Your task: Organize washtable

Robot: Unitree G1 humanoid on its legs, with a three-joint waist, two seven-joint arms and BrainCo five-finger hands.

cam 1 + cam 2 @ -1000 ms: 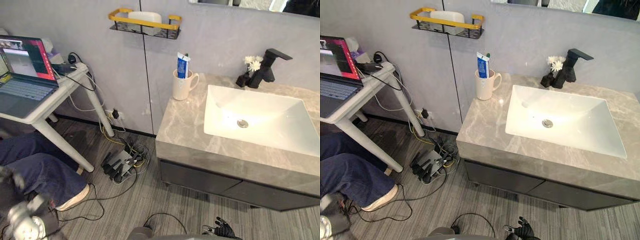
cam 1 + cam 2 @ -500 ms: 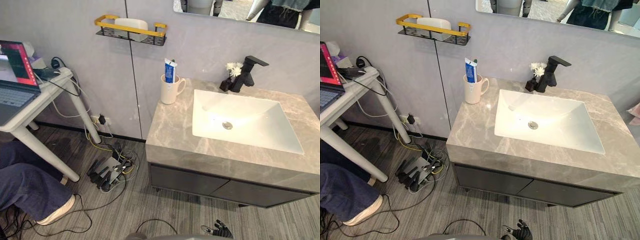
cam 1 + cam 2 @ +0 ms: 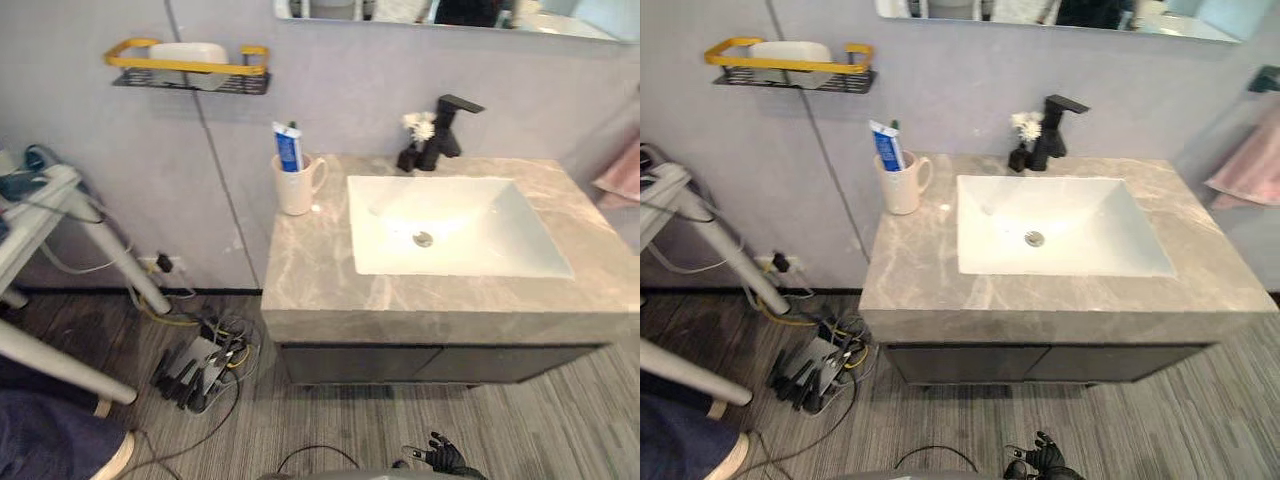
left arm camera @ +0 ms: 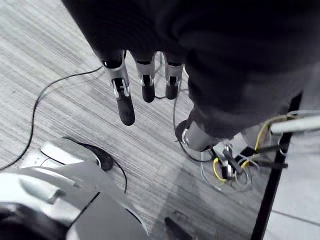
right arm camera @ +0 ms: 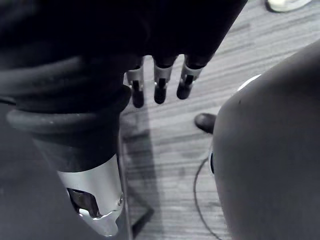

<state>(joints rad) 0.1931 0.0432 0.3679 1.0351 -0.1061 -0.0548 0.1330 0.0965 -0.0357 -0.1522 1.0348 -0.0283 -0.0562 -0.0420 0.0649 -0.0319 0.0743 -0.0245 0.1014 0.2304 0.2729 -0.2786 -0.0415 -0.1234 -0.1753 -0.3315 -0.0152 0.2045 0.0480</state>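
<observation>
The left hand (image 4: pixel 123 97) and right hand (image 5: pixel 160 87) hang over the floor (image 4: pixel 60 55), fingers straight, holding nothing. The mug (image 3: pixel 295 190) — toothpaste tube (image 3: pixel 288 148) upright in it — stands at the far-left corner of the countertop (image 3: pixel 320 262), likelier the left arm's reach.

**Grey marbled desk (image 3: pixel 310 270) against the wall, items along its back edge**
We record a white basin (image 3: pixel 470 235) sunk into the middle and right part of the desk. A cream mug (image 3: pixel 295 187) stands upright at the back left corner, handle turned towards the basin, with a blue toothpaste tube (image 3: pixel 287 150) in it. A black tap (image 3: pixel 445 128) stands behind the basin. Just beside the tap, on its left, is a small dark vase (image 3: pixel 407 158) of white flowers. On the grey plank floor (image 3: pixel 330 420), left of the desk, lies a router with black antennas among cables.
</observation>
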